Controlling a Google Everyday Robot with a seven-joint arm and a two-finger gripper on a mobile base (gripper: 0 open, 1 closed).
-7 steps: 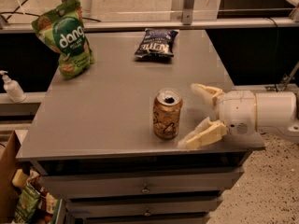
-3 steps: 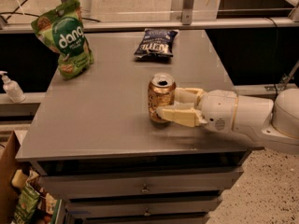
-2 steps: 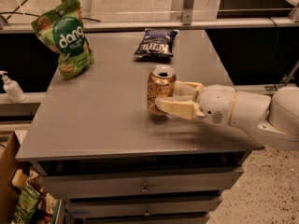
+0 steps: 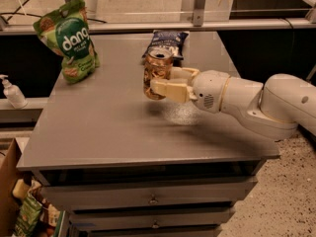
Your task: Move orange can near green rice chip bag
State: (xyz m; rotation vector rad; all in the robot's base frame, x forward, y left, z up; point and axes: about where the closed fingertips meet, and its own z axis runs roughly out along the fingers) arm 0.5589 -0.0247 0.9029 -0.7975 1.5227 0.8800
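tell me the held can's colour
The orange can is orange-brown with pale swirls; the gripper holds it over the table, camera view.

view: single camera | position: in front of the surface point(image 4: 98, 127), raised above it | facing: down and across towards the surface's far edge | range: medium, whole surface top and front drawers point(image 4: 153, 200) in frame | gripper point(image 4: 161, 81): over the surface's middle, arm point(image 4: 256, 102) from its right side, fingers clasping the can point(image 4: 157, 65)
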